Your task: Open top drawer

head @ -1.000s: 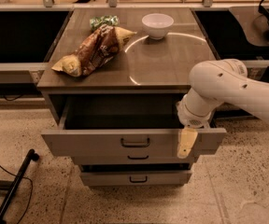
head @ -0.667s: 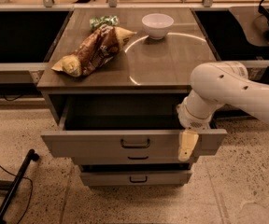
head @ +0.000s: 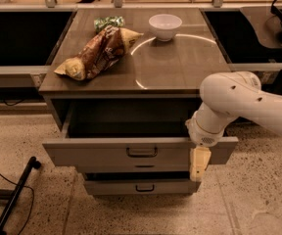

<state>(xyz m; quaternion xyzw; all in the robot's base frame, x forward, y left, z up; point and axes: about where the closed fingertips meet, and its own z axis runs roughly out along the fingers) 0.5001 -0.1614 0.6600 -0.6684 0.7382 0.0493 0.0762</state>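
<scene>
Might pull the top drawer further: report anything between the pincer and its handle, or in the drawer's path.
Nothing visible. The pincer hangs before the right end of the top drawer, only bare front between it and the handle. Ahead of the open drawer lies only floor; a dark pole lies well left.

Gripper [head: 198,164] masks the right end of the top drawer [head: 106,153]. Arm [head: 248,99] cut off at right edge. Drawer interior too dark to read.

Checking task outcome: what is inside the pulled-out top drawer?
The top drawer stands open; its interior shows only dark shadow, nothing discernible. Its front panel hides the floor nearest it. The gripper hangs before the front's right end.
</scene>
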